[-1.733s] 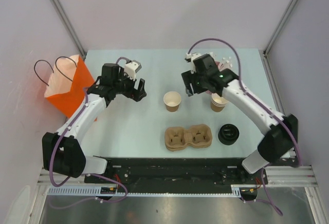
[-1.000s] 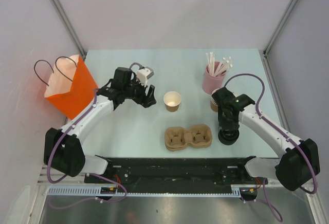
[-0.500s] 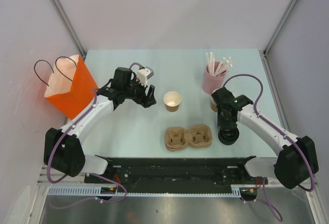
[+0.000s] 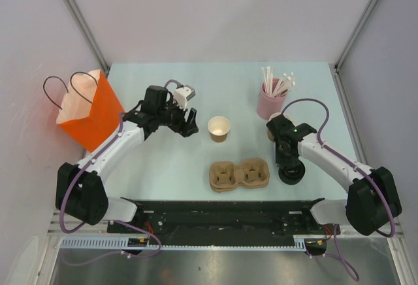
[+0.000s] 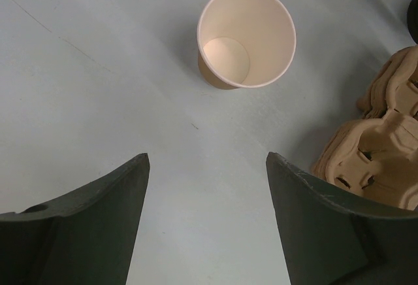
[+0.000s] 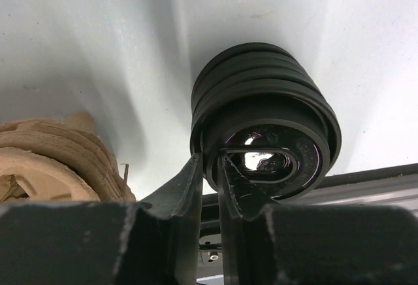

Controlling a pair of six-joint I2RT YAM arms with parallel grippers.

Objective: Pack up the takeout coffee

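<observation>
No lidded takeout coffee is in view. A lidless brown paper cup (image 4: 219,128) (image 5: 247,36) with a white inside stands upright mid-table. My left gripper (image 4: 189,125) (image 5: 208,161) hovers just left of it, open and empty. A stack of black lids (image 4: 292,174) (image 6: 268,102) sits at the near right. My right gripper (image 4: 288,166) (image 6: 210,157) points down at that stack, its two fingers pinching the near rim of the top lid, one finger outside and one inside.
A brown pulp cup carrier (image 4: 238,174) (image 5: 379,141) (image 6: 46,161) lies near the front, left of the lids. A pink straw holder (image 4: 268,102) and stacked lidless cups (image 4: 273,131) stand at the back right. An orange paper bag (image 4: 85,108) stands at the left edge.
My right arm swung from the straw holder down to the lid stack, and its fingers closed in on the top lid's rim. The left gripper moved closer to the cup, then stayed still.
</observation>
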